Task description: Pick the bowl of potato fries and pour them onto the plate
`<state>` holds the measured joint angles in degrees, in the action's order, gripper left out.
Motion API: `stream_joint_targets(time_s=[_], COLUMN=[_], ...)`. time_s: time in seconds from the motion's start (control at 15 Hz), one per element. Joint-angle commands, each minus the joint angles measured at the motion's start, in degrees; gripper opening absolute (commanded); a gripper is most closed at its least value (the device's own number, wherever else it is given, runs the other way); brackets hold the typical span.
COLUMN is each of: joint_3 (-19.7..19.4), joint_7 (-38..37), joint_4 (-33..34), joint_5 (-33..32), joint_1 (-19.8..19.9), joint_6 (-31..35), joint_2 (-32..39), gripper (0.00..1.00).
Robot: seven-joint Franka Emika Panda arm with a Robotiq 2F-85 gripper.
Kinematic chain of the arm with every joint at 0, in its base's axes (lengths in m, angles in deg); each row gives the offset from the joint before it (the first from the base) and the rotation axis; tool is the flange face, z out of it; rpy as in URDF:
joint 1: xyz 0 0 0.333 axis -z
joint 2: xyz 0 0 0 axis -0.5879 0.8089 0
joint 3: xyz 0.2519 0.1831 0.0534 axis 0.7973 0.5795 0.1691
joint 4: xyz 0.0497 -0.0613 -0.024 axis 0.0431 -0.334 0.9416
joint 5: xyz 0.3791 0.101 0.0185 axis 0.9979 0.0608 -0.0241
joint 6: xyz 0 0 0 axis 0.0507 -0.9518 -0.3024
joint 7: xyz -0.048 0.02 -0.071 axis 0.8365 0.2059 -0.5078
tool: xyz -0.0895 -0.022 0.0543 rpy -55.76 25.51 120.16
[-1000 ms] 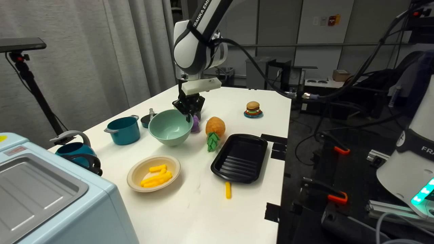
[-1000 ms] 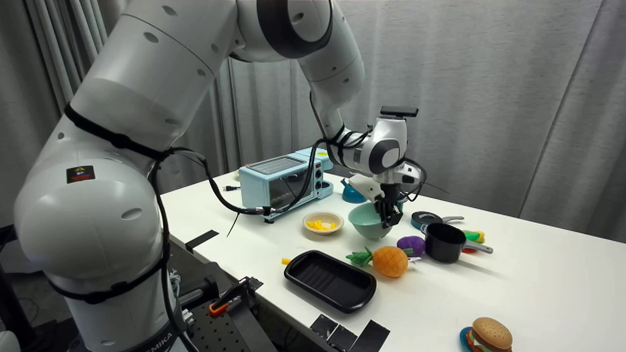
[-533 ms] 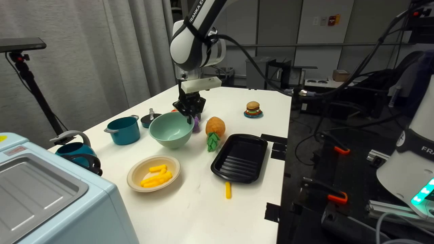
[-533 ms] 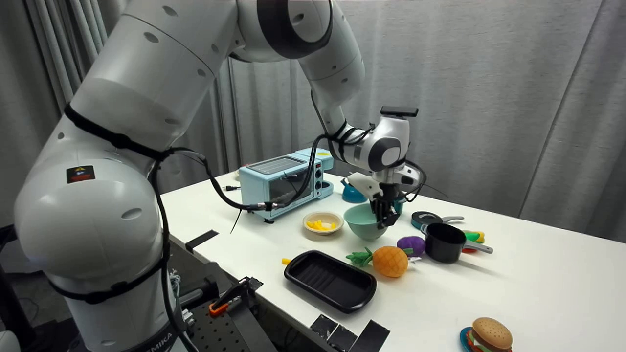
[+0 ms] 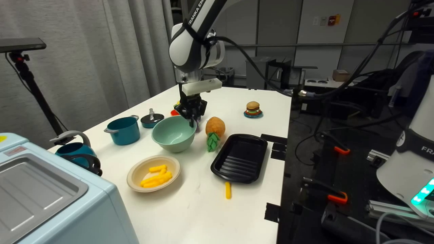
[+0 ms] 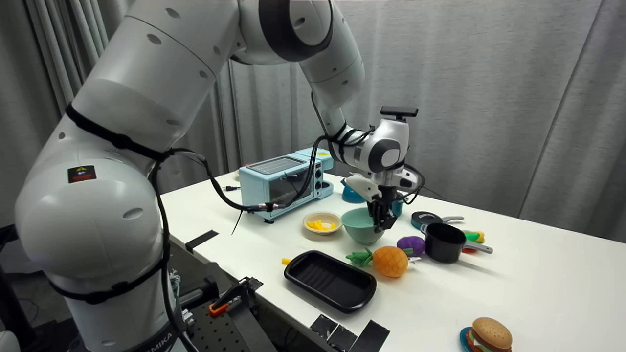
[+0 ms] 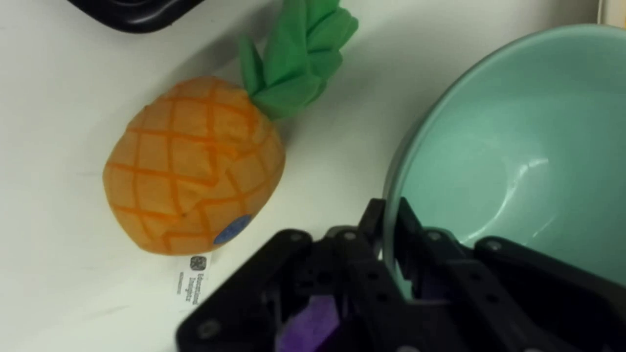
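Bowl (image 5: pixel 174 137): We see it in both exterior views, pale green, round and deep, with its mouth up. It is near the plate (image 5: pixel 133 174). We cannot tell if its bottom touches the white surface (image 5: pixel 203 217).
Fingers (image 7: pixel 410 234): In the wrist view we see them pinch the bowl's rim. One is inside the bowl, one is outside, and the rim is snug between them.
Fries (image 5: pixel 158 179): We see a little heap of yellow sticks lying in the cream plate.
Loose fry (image 5: pixel 228 190): One more yellow stick lies on the surface, just beside the end of the black tray (image 5: pixel 240 157).
Pineapple (image 7: pixel 195 166): It lies on its side near the bowl, and its green leaves are between the bowl and the tray.
Purple toy (image 6: pixel 411 244): We find it just beside the pineapple and near the black pot (image 6: pixel 440 252).
Teal pot (image 5: pixel 126 134): It stands upright near the bowl. We see a small pan (image 5: pixel 152 122) near it too.
Kettle (image 6: pixel 351 195): It is blue and stands near the light blue oven (image 6: pixel 257 193).
Burger (image 5: pixel 253 106): It sits on a blue dish (image 6: pixel 463 337), well apart from the bowl.
Arm (image 6: pixel 337 73): It bends over the surface, and the fingers hang below its end.
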<state>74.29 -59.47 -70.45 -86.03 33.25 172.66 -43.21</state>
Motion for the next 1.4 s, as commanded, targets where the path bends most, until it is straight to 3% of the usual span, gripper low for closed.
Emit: stream_joint_targets(time_s=[0.0, 0.4, 0.47, 0.53, 0.6, 1.13, 1.33], joint_3=[-1.36, -1.46, -1.44, -1.44, -1.45, -2.41, -2.38], joint_7=[0.00, -1.04, -1.03, -0.98, -0.88, -0.10, 0.64], joint_4=[2.12, 3.57, 3.75, 3.89, 3.90, 2.92, 1.22], joint_5=[-0.13, -0.21, -0.06, 0.03, 0.15, 0.36, 0.57], joint_1=[-3.26, -6.17, -6.28, -6.33, -6.22, -5.57, -5.25], joint_6=[0.89, 0.83, 0.74, 0.63, 0.65, 1.99, 4.86], joint_2=[4.19, 4.79, 4.86, 4.95, 4.97, 5.83, 3.79], gripper=[0.02, 0.02, 0.08, 0.34, 0.35, 0.95, 1.00])
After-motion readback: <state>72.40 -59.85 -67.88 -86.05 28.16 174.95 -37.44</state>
